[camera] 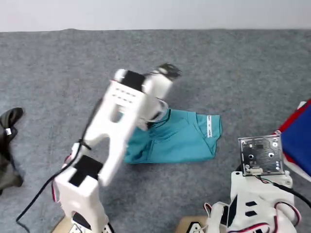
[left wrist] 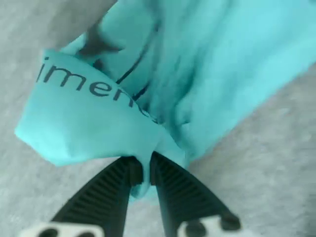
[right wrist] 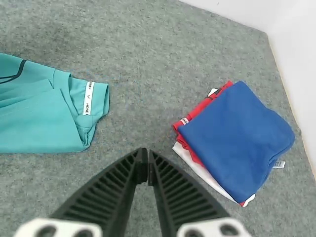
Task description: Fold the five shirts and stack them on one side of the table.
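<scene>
Teal shirt (camera: 180, 138) at table centre, partly folded, long axis running 9 to 3 o'clock, sleeve end toward 3. Left claw (left wrist: 146, 170) clenched on a bunched fold at the shirt's 10 o'clock corner, where the cloth seems raised. This arm is the nearer one, already on the cloth. Right claw (right wrist: 148, 168) closed on nothing, hanging near 5 o'clock, with the shirt toward 10 from it. Stack (right wrist: 237, 133) of blue over red and white at the 3 o'clock edge is the likely destination, so the carry would run toward 3. Dark shirt (camera: 7, 145) crumpled at the 9 o'clock edge. Grey felt-like table cover (camera: 243, 68); pale wall (camera: 146, 14) at 12.
</scene>
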